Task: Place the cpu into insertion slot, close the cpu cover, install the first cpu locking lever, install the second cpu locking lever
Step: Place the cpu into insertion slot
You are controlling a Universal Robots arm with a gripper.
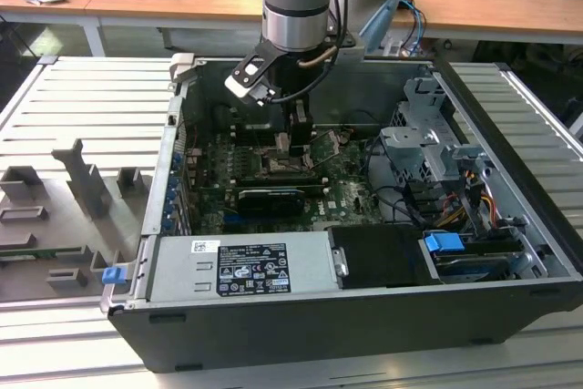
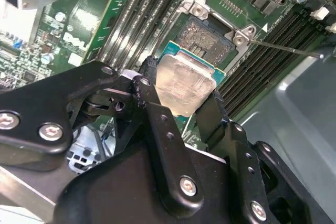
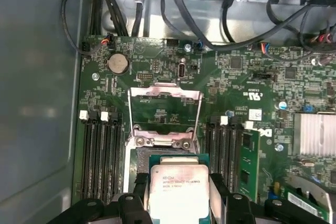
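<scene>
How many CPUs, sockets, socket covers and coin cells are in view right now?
cpu: 1, held in the gripper
insertion slot: 1
cpu cover: 1, open
coin cell: 1
Total: 4

The cpu (image 3: 176, 195), a small square chip with a pale silver face on a green edge, is hanging in the tool (image 2: 181, 88), pinched at two opposite sides. It is hovering partly over the slot (image 2: 207, 38) (a dark square socket with a grey metal rim), not seated. The cover (image 3: 164, 92), a thin silver frame, is sitting swung open on its hinge, board showing through its window.
</scene>
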